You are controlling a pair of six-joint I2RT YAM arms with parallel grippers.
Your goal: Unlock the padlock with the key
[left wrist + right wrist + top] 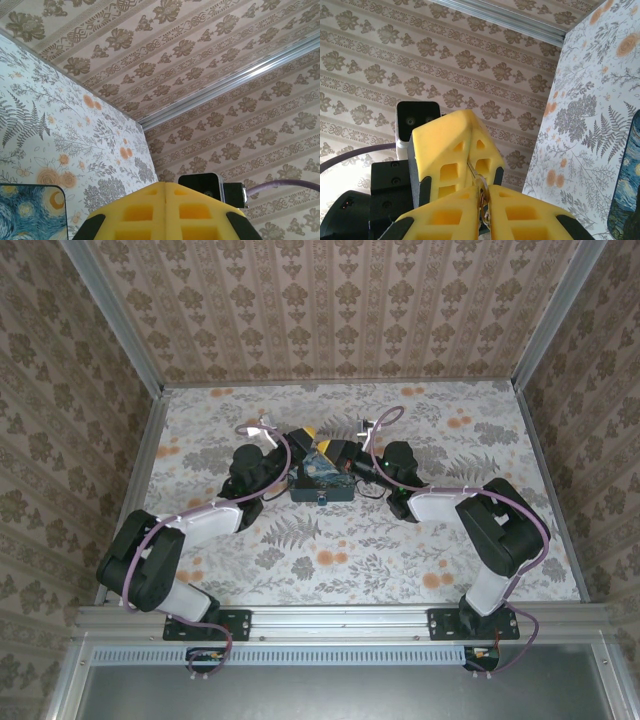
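Observation:
In the right wrist view my right gripper point(485, 194) is still slightly open around the round head of the thin metal key point(480, 181). The key's blade runs up into the seam between the yellow fingers point(445, 147) of my left gripper, which are pressed together on it. The left wrist view shows my left gripper point(165, 187) with its pads tight together and no key showing at the seam. From above, the left gripper point(310, 436) and right gripper point(332, 450) meet tip to tip above the table's middle. The teal-blue padlock shows on the front of the tin.
The starry-night tin point(322, 488) lies on the floral table point(330, 550) right under the joined grippers, its corner at the edges of both wrist views, tin point(30, 210) and tin point(627, 185). Patterned walls close in the back and sides.

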